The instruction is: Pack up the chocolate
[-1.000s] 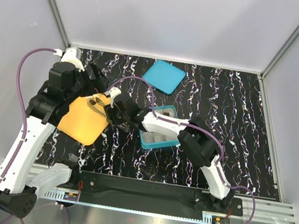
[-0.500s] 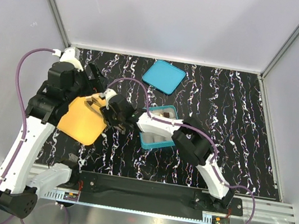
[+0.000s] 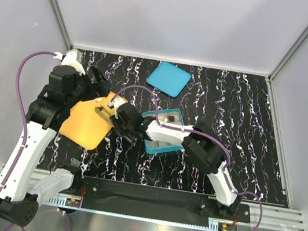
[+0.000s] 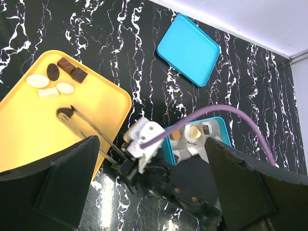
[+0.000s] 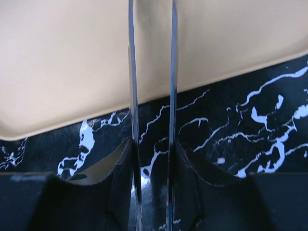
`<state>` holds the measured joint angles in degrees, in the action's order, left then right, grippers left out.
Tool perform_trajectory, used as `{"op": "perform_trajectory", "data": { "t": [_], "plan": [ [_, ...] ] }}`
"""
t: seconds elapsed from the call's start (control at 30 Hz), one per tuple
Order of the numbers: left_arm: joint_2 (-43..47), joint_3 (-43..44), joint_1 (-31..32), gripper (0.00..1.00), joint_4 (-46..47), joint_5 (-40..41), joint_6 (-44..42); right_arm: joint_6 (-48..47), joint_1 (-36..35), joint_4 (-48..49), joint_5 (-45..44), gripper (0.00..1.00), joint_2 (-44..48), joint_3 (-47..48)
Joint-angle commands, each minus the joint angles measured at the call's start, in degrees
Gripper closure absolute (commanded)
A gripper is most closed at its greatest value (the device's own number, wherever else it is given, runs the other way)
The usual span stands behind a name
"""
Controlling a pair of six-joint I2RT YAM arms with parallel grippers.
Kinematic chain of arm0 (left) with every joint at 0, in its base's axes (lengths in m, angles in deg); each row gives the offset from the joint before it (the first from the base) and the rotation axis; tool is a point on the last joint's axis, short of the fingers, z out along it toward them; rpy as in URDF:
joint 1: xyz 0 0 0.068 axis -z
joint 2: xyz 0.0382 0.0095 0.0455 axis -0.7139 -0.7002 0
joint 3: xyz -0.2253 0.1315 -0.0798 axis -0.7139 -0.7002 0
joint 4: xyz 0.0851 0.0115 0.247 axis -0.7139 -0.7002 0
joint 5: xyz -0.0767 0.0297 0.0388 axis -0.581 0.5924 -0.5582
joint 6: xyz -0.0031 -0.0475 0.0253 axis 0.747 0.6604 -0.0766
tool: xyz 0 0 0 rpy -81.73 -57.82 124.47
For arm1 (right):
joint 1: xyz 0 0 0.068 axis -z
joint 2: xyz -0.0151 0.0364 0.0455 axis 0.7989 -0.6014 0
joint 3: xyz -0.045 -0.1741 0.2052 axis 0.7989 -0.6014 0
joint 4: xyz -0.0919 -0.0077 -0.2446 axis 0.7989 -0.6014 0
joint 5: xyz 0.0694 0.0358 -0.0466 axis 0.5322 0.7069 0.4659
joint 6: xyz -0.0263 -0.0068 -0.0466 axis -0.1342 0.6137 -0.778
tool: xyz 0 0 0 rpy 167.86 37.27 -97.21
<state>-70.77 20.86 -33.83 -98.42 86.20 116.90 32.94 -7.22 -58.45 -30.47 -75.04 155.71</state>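
Several chocolate pieces, dark [image 4: 65,64] and pale [image 4: 33,80], lie at the far corner of the yellow tray [image 4: 29,130]. My right gripper [image 5: 151,154] is shut on metal tongs [image 5: 172,72], whose two blades stand apart and reach over the tray [image 5: 72,57]. The tong tips [image 4: 72,109] end by a dark spot, either a piece or a shadow. The teal box [image 3: 145,143] holds white paper cups, a few with chocolates [image 4: 195,131]. My left gripper [image 4: 154,192] is open and empty, high above the right arm.
The teal lid [image 3: 169,78] lies flat at the back of the black marbled table. The right arm's purple cable [image 4: 226,113] arcs over the box. The grey walls stand close on the left, back and right.
My right gripper with the tongs reached left over the tray, then drew back a little to the right. The left arm has barely moved.
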Motion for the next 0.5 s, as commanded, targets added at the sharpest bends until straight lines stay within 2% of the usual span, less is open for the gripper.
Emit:
{"op": "perform_trajectory", "data": {
  "t": [0.0,0.2,0.47],
  "plan": [
    [1.14,-0.51,-0.3,0.01,2.51,-1.23,0.41,-0.26,-1.27,2.3,-1.93,0.58,7.64,-3.32],
    [0.87,-1.04,-0.39,0.01,2.86,-1.06,0.32,0.44,-2.07,2.3,-3.69,0.58,15.46,-9.48],
    [0.34,-1.65,-0.48,0.01,2.68,-1.06,-0.12,1.23,-2.15,0.99,-5.18,0.58,21.62,-13.01]
  ]
}}
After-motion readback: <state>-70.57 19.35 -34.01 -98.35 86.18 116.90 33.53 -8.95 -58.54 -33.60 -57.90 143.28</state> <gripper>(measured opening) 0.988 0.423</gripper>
